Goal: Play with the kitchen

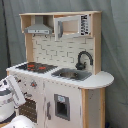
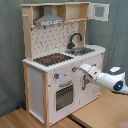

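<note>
**Q:** Where does the tall white and light-wood toy play kitchen stand, and where is the arm?

**A:** It fills the centre of both exterior views. In the second exterior view the white gripper approaches from 4 o'clock, just beside the front panel near the small round knobs; whether its fingers are parted or closed cannot be told.

**Q:** How is the step best done?

**A:** Probably by a slow, square approach to one knob, so contact neither slips nor tips the unit.

Toy kitchen stands directly on wood tabletop
</note>
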You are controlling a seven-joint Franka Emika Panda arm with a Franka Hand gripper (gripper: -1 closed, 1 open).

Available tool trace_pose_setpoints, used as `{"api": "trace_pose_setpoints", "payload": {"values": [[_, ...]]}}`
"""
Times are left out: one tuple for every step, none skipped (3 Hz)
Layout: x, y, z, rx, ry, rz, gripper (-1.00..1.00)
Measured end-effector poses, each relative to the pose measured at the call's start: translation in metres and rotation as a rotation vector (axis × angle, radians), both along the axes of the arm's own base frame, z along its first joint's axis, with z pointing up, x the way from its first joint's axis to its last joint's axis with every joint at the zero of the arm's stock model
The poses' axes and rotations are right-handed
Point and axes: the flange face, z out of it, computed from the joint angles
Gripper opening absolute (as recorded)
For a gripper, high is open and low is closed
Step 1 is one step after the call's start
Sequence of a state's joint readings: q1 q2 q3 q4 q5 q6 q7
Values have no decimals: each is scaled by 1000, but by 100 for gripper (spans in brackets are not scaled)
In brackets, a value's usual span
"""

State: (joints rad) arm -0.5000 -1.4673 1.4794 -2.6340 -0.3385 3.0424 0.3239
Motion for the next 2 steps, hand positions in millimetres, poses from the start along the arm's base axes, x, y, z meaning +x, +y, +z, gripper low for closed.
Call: {"api": "trace_pose_setpoints", "payload": {"values": [[-18, 44, 8, -32, -17, 69, 100], [-31, 76, 18, -33, -46, 93, 100]]}}
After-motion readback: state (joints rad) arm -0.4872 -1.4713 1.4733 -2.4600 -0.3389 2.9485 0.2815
